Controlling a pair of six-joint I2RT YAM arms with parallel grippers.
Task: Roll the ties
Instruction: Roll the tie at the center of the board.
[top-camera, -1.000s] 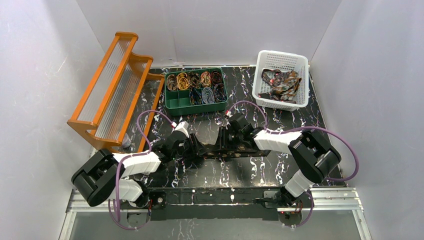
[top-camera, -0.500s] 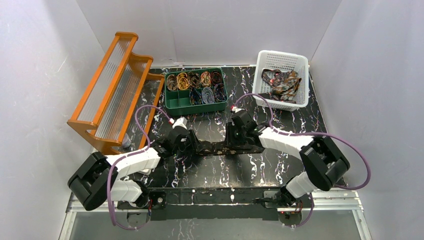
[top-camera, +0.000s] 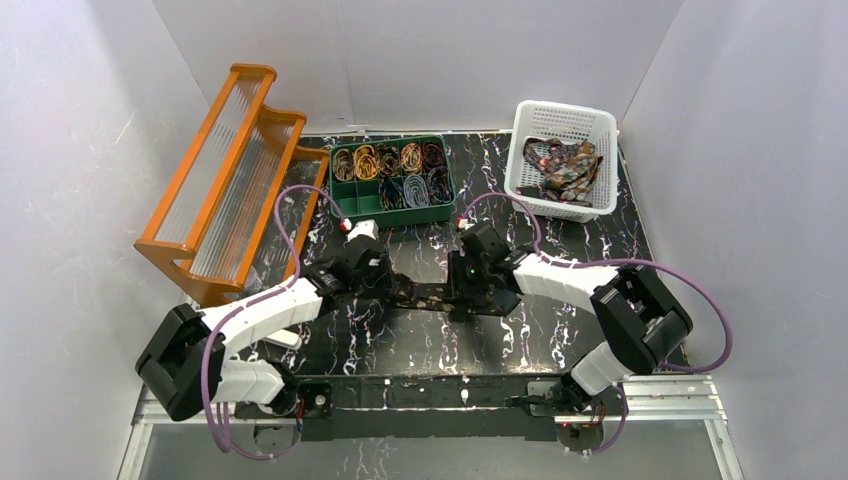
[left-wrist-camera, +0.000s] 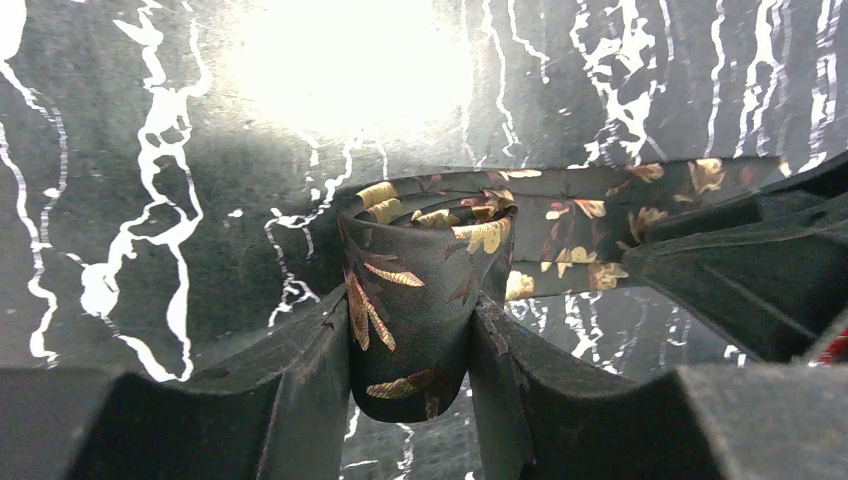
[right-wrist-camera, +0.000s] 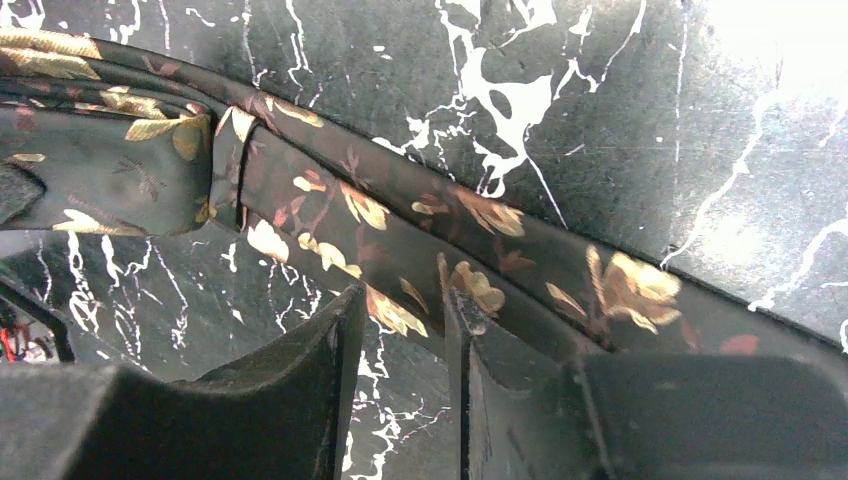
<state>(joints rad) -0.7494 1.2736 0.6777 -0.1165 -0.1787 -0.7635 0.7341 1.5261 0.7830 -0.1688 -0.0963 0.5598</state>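
A dark tie (top-camera: 428, 293) with gold and red leaves lies on the black marbled table between my two grippers. My left gripper (top-camera: 388, 281) is shut on the tie's rolled end. In the left wrist view the coil (left-wrist-camera: 412, 300) stands between the fingers (left-wrist-camera: 300, 370), and the flat strip (left-wrist-camera: 590, 215) runs off to the right. My right gripper (top-camera: 468, 287) sits over the flat strip. In the right wrist view its fingertips (right-wrist-camera: 468, 315) rest at the near edge of the strip (right-wrist-camera: 420, 235), jaws a little apart with bare table between them.
A green divided bin (top-camera: 392, 205) with several rolled ties stands behind the grippers. A white basket (top-camera: 560, 120) holding a pile of loose ties (top-camera: 562, 165) is at the back right. An orange rack (top-camera: 228, 170) stands at the left.
The left gripper has moved slightly away from the near edge towards the green bin. The left gripper has moved a little further from the right one, and the flat stretch of tie between them is longer.
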